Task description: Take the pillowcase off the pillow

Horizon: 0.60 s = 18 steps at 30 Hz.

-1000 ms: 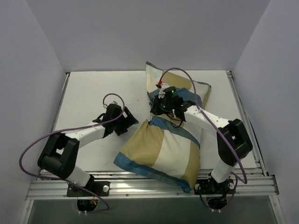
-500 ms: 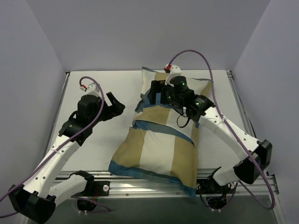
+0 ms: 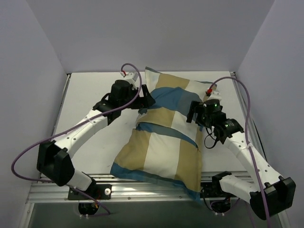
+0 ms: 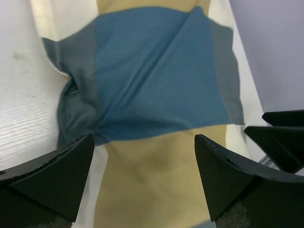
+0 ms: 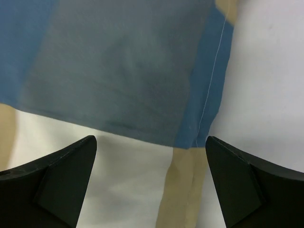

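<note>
Blue, mustard and cream patchwork fills the middle of the white desk (image 3: 90, 104), where the pillowcase (image 3: 164, 142) lies plump and lengthwise between the two arms. Its far end sits near the back wall and its near corner reaches over the metal rail (image 3: 142, 187) at the front. The pillow is inside the cover and, as far as the views show, fully wrapped.

The left pincer (image 3: 146, 99) is at the far left edge of the pillowcase, its black fingers spread wide and grasping nothing. The left wrist view looks down between the left pincer's (image 4: 142, 180) parted fingers at a creased blue block (image 4: 152, 71) with mustard cloth just below it. A strip of bare desk shows at the left.

The right pincer (image 3: 194, 112) is at the pillowcase's right side, about level with the blue band, and is likewise released and empty. From the right wrist, the right pincer's (image 5: 149, 180) fingers frame a grey-blue panel (image 5: 118, 71) above cream fabric. The stitched side edge runs down at the right, with bare desk beyond.
</note>
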Each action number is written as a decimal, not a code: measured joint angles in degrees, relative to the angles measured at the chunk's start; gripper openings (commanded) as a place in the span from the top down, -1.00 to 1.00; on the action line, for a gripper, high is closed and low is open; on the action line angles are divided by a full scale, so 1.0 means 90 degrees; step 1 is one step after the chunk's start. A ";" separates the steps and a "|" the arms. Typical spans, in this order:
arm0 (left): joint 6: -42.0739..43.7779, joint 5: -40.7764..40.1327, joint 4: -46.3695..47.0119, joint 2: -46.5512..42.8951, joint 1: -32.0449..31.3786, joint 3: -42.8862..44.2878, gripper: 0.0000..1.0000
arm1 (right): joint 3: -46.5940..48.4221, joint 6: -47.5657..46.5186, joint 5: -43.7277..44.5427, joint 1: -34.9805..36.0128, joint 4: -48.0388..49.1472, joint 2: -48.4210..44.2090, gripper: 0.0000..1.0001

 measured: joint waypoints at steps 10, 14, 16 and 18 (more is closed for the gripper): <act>-0.1073 -0.0114 0.2319 0.0437 -0.0432 -0.2533 -0.94 | -0.0597 -0.0015 -0.1496 -0.0032 0.1270 0.1511 -0.70; -0.1549 -0.0539 0.2637 -0.1163 -0.0398 -0.4044 -0.94 | 0.0265 -0.0301 -0.1824 0.0415 0.1634 0.2684 -0.67; -0.1656 -0.0729 0.2419 -0.1945 -0.0435 -0.4376 -0.93 | 0.0840 -0.0423 -0.1848 0.0682 0.1887 0.3257 -0.65; -0.1688 -0.0850 0.2132 -0.2531 -0.0469 -0.4549 -0.93 | 0.1314 -0.0483 -0.1909 0.0891 0.2193 0.3786 -0.63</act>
